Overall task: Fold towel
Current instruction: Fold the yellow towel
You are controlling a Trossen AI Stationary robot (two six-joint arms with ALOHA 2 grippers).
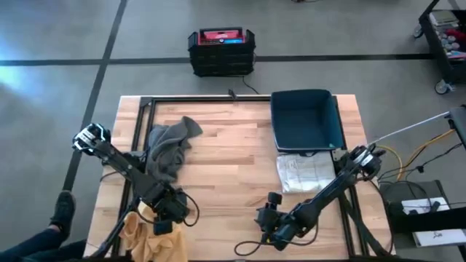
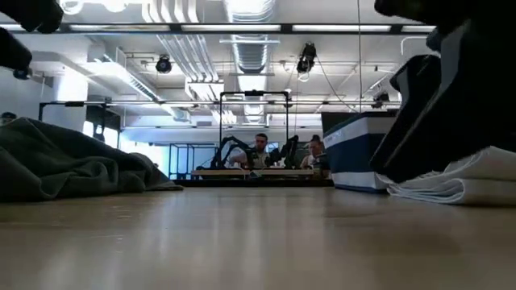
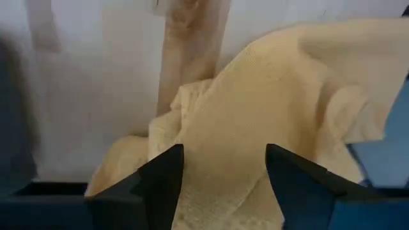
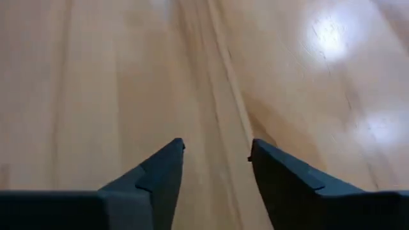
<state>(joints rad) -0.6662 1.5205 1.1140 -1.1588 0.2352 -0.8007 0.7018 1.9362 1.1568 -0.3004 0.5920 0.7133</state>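
Towel [image 1: 149,231], yellow, crumpled at my left gripper [image 3: 223,167], fingers spread over it; one grey [image 1: 169,149], one white [image 1: 306,173]; right gripper [image 4: 216,153] parted, holding nothing.

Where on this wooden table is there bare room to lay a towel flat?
Bare wood spans the middle, between the crumpled grey towel and the dark blue bin with the folded white cloth. The left front corner is crowded by the yellow towel.
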